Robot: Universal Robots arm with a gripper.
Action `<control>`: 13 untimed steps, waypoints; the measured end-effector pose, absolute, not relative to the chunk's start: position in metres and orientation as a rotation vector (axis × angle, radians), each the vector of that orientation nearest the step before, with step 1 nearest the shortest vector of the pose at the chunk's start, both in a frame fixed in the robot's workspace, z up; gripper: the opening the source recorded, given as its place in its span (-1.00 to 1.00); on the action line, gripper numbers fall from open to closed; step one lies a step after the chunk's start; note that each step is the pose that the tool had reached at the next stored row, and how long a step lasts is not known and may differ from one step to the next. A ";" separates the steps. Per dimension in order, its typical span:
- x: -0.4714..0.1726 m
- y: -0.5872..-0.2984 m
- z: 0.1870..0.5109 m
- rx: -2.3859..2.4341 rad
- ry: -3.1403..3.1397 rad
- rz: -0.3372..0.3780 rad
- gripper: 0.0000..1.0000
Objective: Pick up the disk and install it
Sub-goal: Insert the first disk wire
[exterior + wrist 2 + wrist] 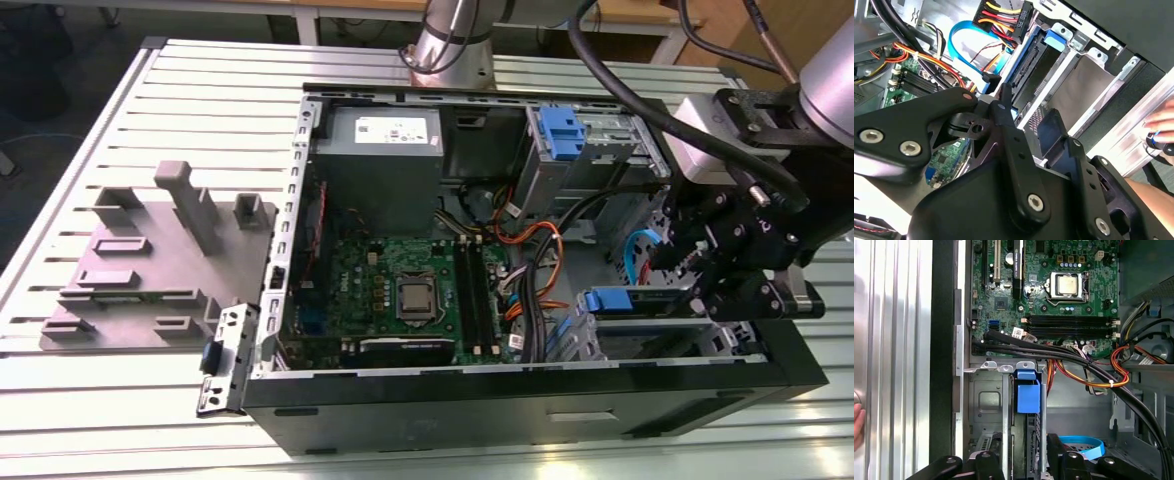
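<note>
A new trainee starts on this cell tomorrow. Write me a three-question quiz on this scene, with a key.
1. True or false: the computer case lies open on the table with its motherboard exposed.
2. Which is the gripper nearest to? A: the power supply. B: the drive bay that holds the disk. C: the grey fixture block outside the case.
3. What colour is the flat cable looped beside the disk?

Key: 1 true. 2 B. 3 blue.
</note>
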State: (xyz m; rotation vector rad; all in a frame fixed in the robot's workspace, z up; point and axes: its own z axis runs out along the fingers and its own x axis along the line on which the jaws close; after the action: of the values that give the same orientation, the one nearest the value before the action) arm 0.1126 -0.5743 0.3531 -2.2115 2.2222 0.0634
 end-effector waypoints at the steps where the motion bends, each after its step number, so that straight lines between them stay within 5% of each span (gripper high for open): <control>1: 0.113 -0.574 0.353 -2.212 2.222 0.063 -0.04; 13: 0.113 -0.574 0.359 -2.212 2.222 0.063 -0.04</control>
State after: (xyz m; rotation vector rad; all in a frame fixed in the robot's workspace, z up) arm 0.1126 -0.5743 0.3587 -2.2116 2.2222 0.0633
